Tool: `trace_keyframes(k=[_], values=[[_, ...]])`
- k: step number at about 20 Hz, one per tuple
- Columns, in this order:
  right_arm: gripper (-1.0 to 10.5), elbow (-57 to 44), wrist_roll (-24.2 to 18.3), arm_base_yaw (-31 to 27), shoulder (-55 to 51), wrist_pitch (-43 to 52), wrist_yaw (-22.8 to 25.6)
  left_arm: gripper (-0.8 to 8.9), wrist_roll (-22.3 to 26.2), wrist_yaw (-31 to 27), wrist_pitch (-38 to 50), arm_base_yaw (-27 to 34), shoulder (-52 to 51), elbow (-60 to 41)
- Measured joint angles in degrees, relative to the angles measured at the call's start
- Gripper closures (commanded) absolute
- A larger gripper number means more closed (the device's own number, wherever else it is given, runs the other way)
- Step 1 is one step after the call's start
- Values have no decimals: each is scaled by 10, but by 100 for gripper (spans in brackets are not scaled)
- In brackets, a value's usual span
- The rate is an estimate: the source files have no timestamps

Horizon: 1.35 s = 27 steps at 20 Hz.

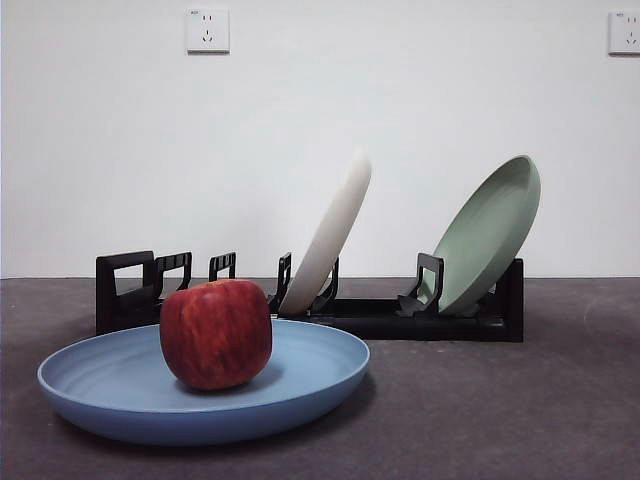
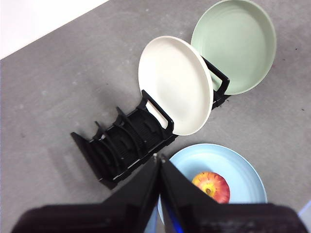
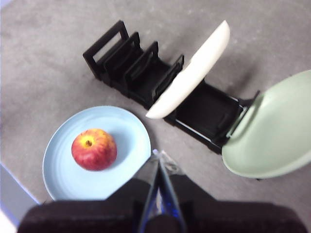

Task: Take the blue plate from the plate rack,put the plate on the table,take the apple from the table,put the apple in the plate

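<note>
The apple (image 1: 216, 333) sits upright in the plate (image 1: 120, 390), a little off its middle, and the plate lies flat on the bench (image 1: 500, 410) just in front of the rack (image 1: 400, 318). From the front the apple hides part of the rack's empty slots behind it; its stem end, with the yellowish patch, faces up, as both wrist views show.

The rack stands well back on the bench, with two plates in it — a cream plate (image 1: 330, 240) leaning in a slot near the middle, and a green plate (image 1: 490, 232) leaning at the far end, its hollow face turned toward the front camera. The dividers at the other end of the rack hold nothing. On the wall behind are two white sockets (image 1: 207, 30).

Neither arm shows in the front view. The left hand (image 2: 159, 158) is clenched, jaw tips meeting, and hangs high above the bench to the left of rack and plate, touching nothing. The right hand (image 3: 156, 154) is likewise pressed closed with nothing between its jaws — it hangs above the bench beside the plate's rim, clear of the apple and the rack.
</note>
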Motion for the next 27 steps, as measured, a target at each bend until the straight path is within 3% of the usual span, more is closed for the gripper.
trace_keyframes(k=[6, 10, 13, 27], values=[[958, -204, 29, 0, -120, 151, -19, 822, -40, 0, 219, -1, -144, -323], [958, -315, 51, 0, -187, 235, -18, 822, -66, 0, 326, -6, -227, -476], [957, -328, 52, 0, -197, 239, 9, 817, -72, 1, 351, -6, -247, -501], [946, -328, 54, 0, -198, 240, 9, 817, -87, -4, 317, -4, -254, -501]])
